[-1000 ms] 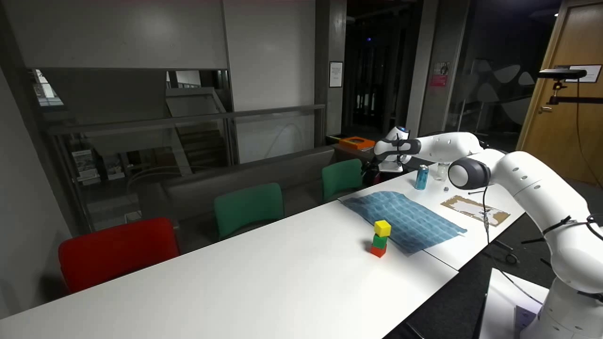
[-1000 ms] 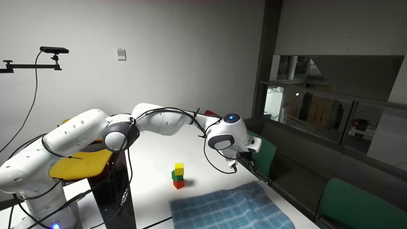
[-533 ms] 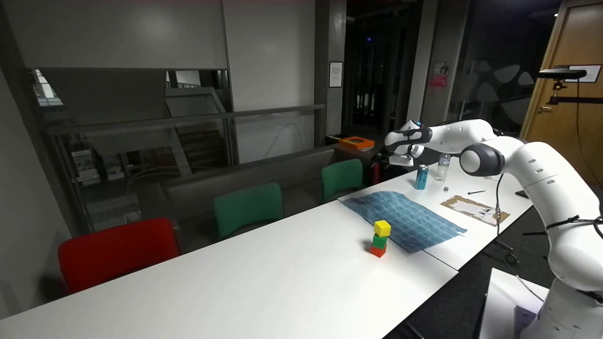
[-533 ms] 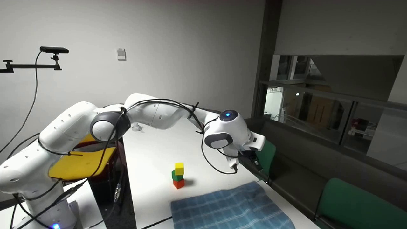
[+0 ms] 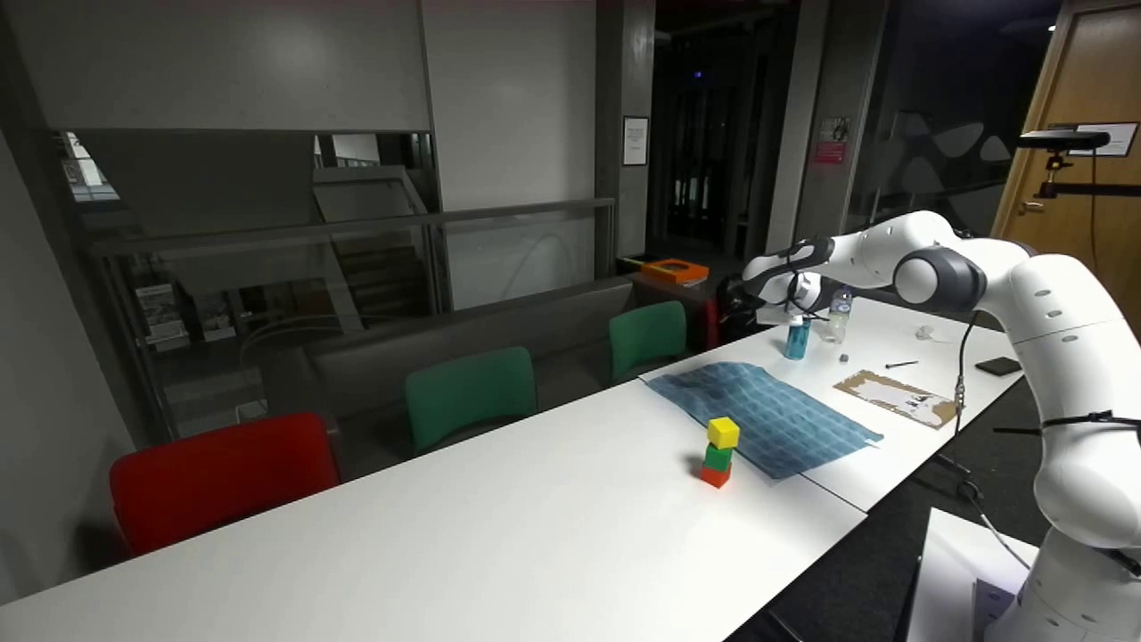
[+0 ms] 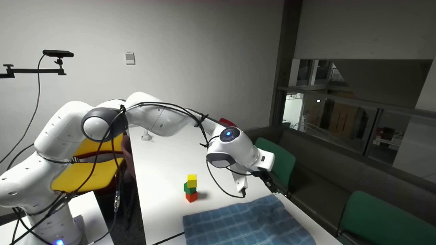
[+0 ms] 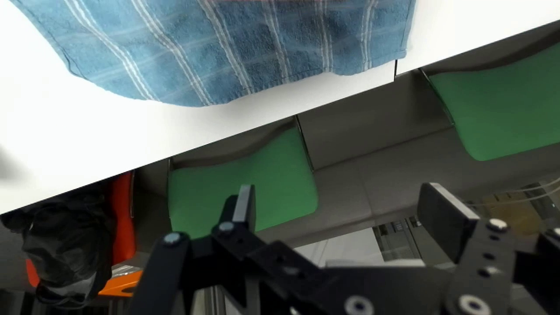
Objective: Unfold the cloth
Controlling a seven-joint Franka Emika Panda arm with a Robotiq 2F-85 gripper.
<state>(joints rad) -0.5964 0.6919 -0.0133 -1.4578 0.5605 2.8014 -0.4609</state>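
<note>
The blue checked cloth [image 5: 767, 419] lies spread over the white table, roughly rectangular, with slight ripples and a wavy edge. In an exterior view, its near part [image 6: 245, 224] runs out of the picture. The wrist view has the cloth [image 7: 245, 48] along the top, its rounded border close to the table's edge. My gripper [image 7: 341, 205] stands open, its two fingers wide apart with nothing between them. In an exterior view the gripper [image 6: 269, 183] hangs over the table's edge beside the chairs, apart from the cloth; small and dark elsewhere, its fingers are hard to make out.
A stack of red, green and yellow blocks [image 5: 718, 450] stands close beside the cloth. Beyond the cloth are a blue can [image 5: 796, 345], a clear bottle [image 5: 838, 316] and torn cardboard [image 5: 896, 399]. Green chairs [image 7: 271, 179] line the table's edge under my gripper.
The arm has drawn back toward its base, its elbow rising. In the latest half second the hand has come back and risen slightly. Cloth and blocks have not moved; the gripper stays open.
</note>
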